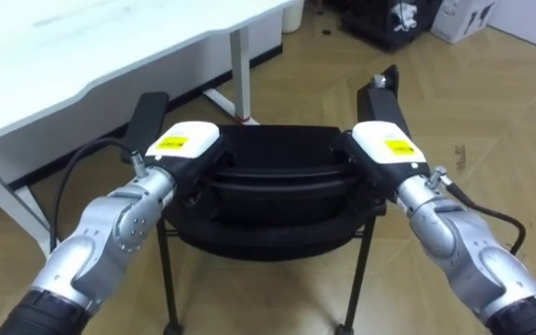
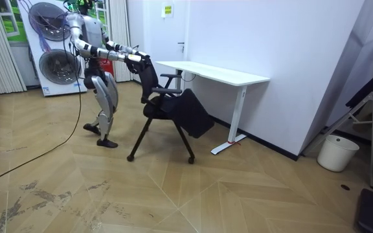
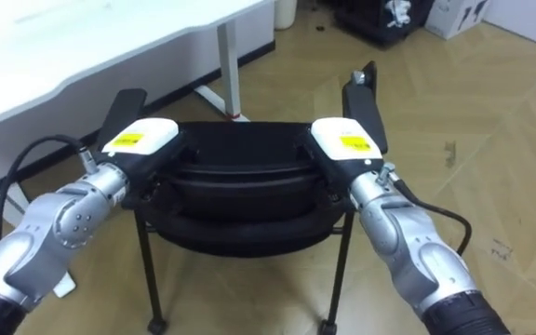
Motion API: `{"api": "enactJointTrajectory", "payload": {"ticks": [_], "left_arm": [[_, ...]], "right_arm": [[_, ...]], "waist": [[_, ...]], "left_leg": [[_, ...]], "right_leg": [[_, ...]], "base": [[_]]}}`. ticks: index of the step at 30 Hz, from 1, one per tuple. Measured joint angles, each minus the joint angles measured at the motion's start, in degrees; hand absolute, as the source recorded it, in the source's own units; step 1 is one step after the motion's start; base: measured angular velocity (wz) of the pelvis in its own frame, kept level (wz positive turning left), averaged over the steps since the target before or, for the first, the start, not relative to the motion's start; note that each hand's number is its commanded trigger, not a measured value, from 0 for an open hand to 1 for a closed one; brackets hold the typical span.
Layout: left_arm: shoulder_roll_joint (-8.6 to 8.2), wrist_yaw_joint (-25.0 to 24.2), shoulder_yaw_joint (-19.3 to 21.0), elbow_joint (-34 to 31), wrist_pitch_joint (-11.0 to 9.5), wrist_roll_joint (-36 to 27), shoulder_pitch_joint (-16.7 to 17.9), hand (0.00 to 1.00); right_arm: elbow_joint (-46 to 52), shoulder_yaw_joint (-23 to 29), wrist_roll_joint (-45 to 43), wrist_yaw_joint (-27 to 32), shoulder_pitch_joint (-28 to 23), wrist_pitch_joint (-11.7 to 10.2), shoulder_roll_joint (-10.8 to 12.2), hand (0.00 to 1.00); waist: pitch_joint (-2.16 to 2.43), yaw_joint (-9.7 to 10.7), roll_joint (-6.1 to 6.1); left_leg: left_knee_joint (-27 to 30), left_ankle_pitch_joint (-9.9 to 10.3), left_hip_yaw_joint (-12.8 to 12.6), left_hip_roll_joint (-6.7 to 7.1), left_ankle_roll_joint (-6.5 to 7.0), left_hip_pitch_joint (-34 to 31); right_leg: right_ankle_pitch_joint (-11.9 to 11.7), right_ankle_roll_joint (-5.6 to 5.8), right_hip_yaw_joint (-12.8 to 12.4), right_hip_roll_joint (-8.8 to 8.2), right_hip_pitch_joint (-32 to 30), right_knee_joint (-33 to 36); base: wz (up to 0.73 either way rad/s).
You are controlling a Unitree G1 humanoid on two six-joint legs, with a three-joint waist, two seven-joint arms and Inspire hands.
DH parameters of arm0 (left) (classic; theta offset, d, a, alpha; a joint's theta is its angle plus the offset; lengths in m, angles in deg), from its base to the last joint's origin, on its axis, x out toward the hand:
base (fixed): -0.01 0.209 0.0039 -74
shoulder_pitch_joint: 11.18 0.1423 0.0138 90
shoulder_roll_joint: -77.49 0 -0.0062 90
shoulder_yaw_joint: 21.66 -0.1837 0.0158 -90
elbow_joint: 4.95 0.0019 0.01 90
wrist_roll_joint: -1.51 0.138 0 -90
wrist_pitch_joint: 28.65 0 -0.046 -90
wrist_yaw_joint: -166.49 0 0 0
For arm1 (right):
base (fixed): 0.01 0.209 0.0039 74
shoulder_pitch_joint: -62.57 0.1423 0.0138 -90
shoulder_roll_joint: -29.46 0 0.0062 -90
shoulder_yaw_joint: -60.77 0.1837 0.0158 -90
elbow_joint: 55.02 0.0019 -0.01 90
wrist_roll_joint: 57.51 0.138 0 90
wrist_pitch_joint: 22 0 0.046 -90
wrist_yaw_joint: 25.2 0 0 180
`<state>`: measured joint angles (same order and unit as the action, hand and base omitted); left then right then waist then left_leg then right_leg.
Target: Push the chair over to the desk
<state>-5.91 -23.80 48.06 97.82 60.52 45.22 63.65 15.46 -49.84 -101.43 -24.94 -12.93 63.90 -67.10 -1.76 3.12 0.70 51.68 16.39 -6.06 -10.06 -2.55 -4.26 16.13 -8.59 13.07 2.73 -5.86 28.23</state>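
A black chair (image 1: 268,186) with two armrests stands right before me on the wooden floor, its back towards me. My left hand (image 1: 186,144) rests on the left end of the backrest's top edge. My right hand (image 1: 386,144) rests on the right end. In the room view I stand behind the chair (image 2: 167,107) with both arms stretched forward to its back, and the chair faces a white desk (image 2: 219,72).
The white desk (image 1: 91,46) runs across the upper left, its leg (image 1: 240,74) just beyond the chair. Dark boxes (image 1: 389,23) stand at the top right. Washing machines (image 2: 50,58) are behind me, and a white bucket (image 2: 337,152) stands at the room view's right.
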Motion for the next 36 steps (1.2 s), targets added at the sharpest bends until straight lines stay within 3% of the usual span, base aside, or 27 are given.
{"api": "enactJointTrajectory", "payload": {"ticks": [2, 4, 5, 7, 8, 9, 15, 16, 20, 22, 24, 25, 26, 27, 28, 29, 30, 33, 34, 36], "left_arm": [[-0.84, 1.1, 0.1, 0.4, 0.1, 1.1, 0.0, 1.00], [-1.50, 1.3, 0.1, 0.8, 0.1, 2.1, 0.0, 1.00], [-1.77, 1.3, 0.1, 0.8, 0.1, 2.2, 0.0, 1.00], [-2.37, 1.8, 0.3, 0.8, 0.0, 3.2, 0.6, 1.00], [-2.78, 2.5, 1.0, 0.7, -0.4, 3.6, 1.7, 1.00], [-3.12, 2.7, 1.1, 0.4, -0.6, 4.6, 1.8, 1.00], [-3.84, 2.5, 2.5, -0.1, -0.8, 6.6, 2.0, 1.00], [-3.84, 2.4, 2.8, -0.3, -0.8, 6.6, 2.2, 1.00], [-3.92, 2.1, 4.5, -0.9, -1.9, 6.5, 3.8, 1.00], [-3.97, 1.5, 4.5, -1.0, -2.0, 6.5, 3.9, 1.00], [-4.26, 0.8, 4.5, -1.0, -1.9, 6.4, 3.9, 1.00], [-4.42, 0.5, 4.5, -1.0, -1.9, 6.1, 4.3, 1.00], [-4.56, 0.1, 4.5, -1.0, -2.0, 5.8, 4.8, 1.00], [-4.77, -0.4, 4.4, -1.1, -1.8, 5.7, 5.0, 1.00], [-4.81, -0.7, 4.4, -1.1, -1.8, 5.5, 5.2, 1.00], [-4.89, -0.8, 4.4, -1.1, -1.7, 5.2, 5.9, 1.00], [-5.31, -1.3, 4.4, -1.1, -1.1, 5.2, 5.9, 1.00], [-5.69, -1.6, 4.3, -1.1, -0.2, 5.3, 5.7, 1.00], [-5.69, -1.6, 4.2, -1.1, -0.1, 5.3, 5.7, 1.00], [-5.52, -1.5, 4.1, -1.2, -0.4, 5.3, 5.6, 1.00]], "right_arm": [[0.0, 0.0, 0.0, 0.1, 0.1, 0.5, 0.0, 1.00], [0.0, 0.1, -0.2, -0.6, 0.1, 0.7, -0.2, 1.00], [0.1, 0.1, -0.2, -0.9, 0.1, 0.8, -0.4, 1.00], [0.4, 0.4, -0.3, -1.9, 0.0, 0.9, -0.6, 1.00], [0.4, 0.5, -0.6, -2.7, -0.2, 1.0, -0.1, 1.00], [1.4, 1.1, -0.6, -3.8, -0.7, 1.0, -0.4, 1.00], [7.1, 2.8, -2.6, -6.8, -2.9, 1.9, -0.5, 1.00], [7.3, 2.9, -2.7, -7.2, -2.9, 1.9, -0.4, 1.00], [7.9, 2.8, -3.6, -7.9, -2.9, 2.1, 0.3, 1.00], [7.9, 2.8, -3.6, -8.0, -3.1, 2.0, 0.2, 1.00], [7.8, 2.8, -3.8, -7.8, -3.3, 1.6, 0.2, 1.00], [7.8, 2.8, -3.7, -7.3, -3.8, 1.3, 0.0, 1.00], [7.8, 2.8, -3.8, -7.3, -4.1, 1.0, -0.1, 1.00], [7.7, 2.8, -3.7, -7.5, -4.4, 0.9, -0.7, 1.00], [7.7, 2.7, -3.7, -7.5, -4.7, 0.9, -0.8, 1.00], [7.7, 2.5, -3.7, -7.6, -5.0, 0.7, -0.8, 1.00], [7.7, 2.5, -3.5, -7.6, -5.4, 0.2, -0.8, 1.00], [7.5, 2.7, -3.0, -7.6, -5.6, -0.3, -1.3, 1.00], [7.4, 2.7, -2.8, -7.6, -5.7, -0.4, -1.3, 1.00], [6.2, 2.7, -1.2, -7.3, -5.7, -1.4, -1.7, 1.00]], "waist": [[-0.21, -0.2, 0.80], [0.04, -0.3, 1.75], [0.00, -0.1, 1.90], [0.13, 0.1, 1.65], [0.41, 0.1, 2.07], [0.46, 1.0, 2.08], [0.57, 1.6, 2.24], [0.61, 1.4, 2.17], [0.81, -0.6, 1.82], [0.89, -0.7, 1.68], [0.99, -0.9, 1.54], [1.01, -1.1, 1.51], [1.04, -1.2, 1.46], [1.10, -1.3, 1.38], [1.14, -1.2, 1.34], [1.25, -1.2, 1.49], [1.38, -0.9, 1.65], [1.46, 0.2, 1.87], [1.46, 0.2, 1.89], [1.44, -0.5, 1.92]], "left_leg": [[-2.4, 1.1, -0.2, -0.74, -0.26, -4.3], [-9.4, 0.8, -2.6, -1.19, -0.69, -7.0], [-15.2, -0.2, -4.4, -1.11, -1.13, -8.2], [-22.3, -6.0, -6.0, -0.77, -0.57, -9.4], [-22.6, -7.7, -5.7, -0.18, -0.43, -9.2], [-23.7, -7.9, -5.2, 0.42, -0.22, -9.2], [-29.5, -11.0, -2.7, 3.80, -0.36, -7.9], [-30.0, -11.0, -2.7, 3.88, -0.45, -7.7], [-31.1, -11.1, -2.6, 3.98, -0.53, -6.9], [-31.0, -11.1, -2.4, 4.54, -0.44, -7.0], [-31.2, -11.4, -3.0, 6.10, 0.62, -7.0], [-31.6, -11.7, -3.8, 7.64, 1.95, -6.8], [-31.7, -11.9, -5.2, 9.39, 3.95, -6.8], [-31.3, -11.8, -5.3, 11.00, 5.62, -6.8], [-30.8, -11.6, -5.3, 11.70, 6.33, -6.8], [-30.0, -10.9, -4.5, 12.90, 7.23, -6.3], [-29.8, -10.4, -3.1, 14.31, 7.75, -6.0], [-28.8, -9.7, 1.0, 17.12, 8.80, -6.0], [-28.4, -9.6, 1.8, 17.43, 8.64, -6.0], [-27.2, -8.6, 4.6, 18.12, 8.79, -5.9]], "right_leg": [[0.2, -0.16, 0.7, -0.50, 1.0, -0.8], [0.4, 0.02, 1.4, -1.33, 1.9, -1.9], [0.6, 0.22, 2.7, -1.79, 2.7, -2.6], [1.3, 0.64, 6.9, -2.30, 4.2, -3.4], [1.7, 1.00, 8.7, -2.91, 5.3, -4.1], [1.6, 1.30, 11.4, -3.22, 6.6, -5.5], [1.7, 1.82, 15.8, -4.79, 7.9, -7.6], [1.7, 1.82, 16.4, -4.86, 8.1, -7.6], [1.8, 2.11, 23.8, -5.57, 9.5, -7.7], [2.1, 2.85, 26.8, -6.02, 10.3, -7.4], [3.2, 4.82, 29.3, -7.39, 11.0, -6.1], [4.3, 6.89, 30.1, -9.25, 10.9, -3.1], [5.2, 8.68, 30.2, -11.17, 10.7, 0.7], [5.6, 9.38, 29.5, -13.04, 10.4, 5.4], [5.6, 9.43, 29.0, -14.03, 10.1, 8.2], [5.1, 10.27, 27.5, -16.24, 9.0, 14.4], [4.0, 10.40, 24.0, -17.72, 7.4, 19.4], [0.9, 7.78, 16.8, -17.73, 4.8, 24.9], [0.5, 7.84, 16.2, -17.39, 4.8, 25.1], [-1.6, 8.10, 13.0, -15.15, 5.0, 25.4]], "base": [[0.10], [0.15], [0.13], [0.10], [0.27], [0.37], [0.38], [0.20], [0.11], [0.38], [0.37], [0.38], [0.49], [0.48], [0.53], [0.66], [0.75], [0.93], [0.80], [0.69]]}}
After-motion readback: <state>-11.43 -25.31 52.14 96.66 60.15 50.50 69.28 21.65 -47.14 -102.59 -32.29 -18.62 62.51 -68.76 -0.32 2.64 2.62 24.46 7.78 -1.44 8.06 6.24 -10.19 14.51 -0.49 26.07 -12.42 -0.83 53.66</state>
